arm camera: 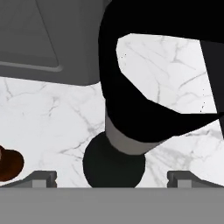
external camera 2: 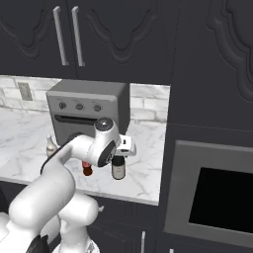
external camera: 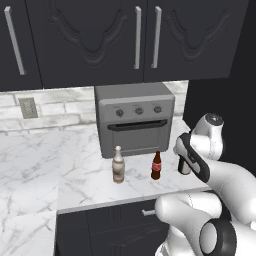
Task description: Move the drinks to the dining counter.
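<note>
Three drinks stand in a row on the marble worktop [external camera: 40, 165] in front of the toaster oven. The cream-beige bottle [external camera: 118, 165] is on the left and the dark brown bottle with a red label [external camera: 156, 167] is in the middle. The black bottle [external camera 2: 117, 170] on the right is half hidden by my arm in the left base view. My gripper [external camera 2: 118, 155] hangs directly over the black bottle. In the hand view my gripper [arm camera: 113, 177] is open, its fingertips [arm camera: 43, 177] set wide with the black bottle's base showing between them. The dining counter is out of view.
The grey toaster oven [external camera: 135, 120] stands just behind the bottles. Dark upper cabinets [external camera: 100, 40] hang overhead. A tall dark cabinet with a built-in oven [external camera 2: 217, 197] walls off the right end of the worktop. A wall outlet [external camera: 28, 107] is at the back left.
</note>
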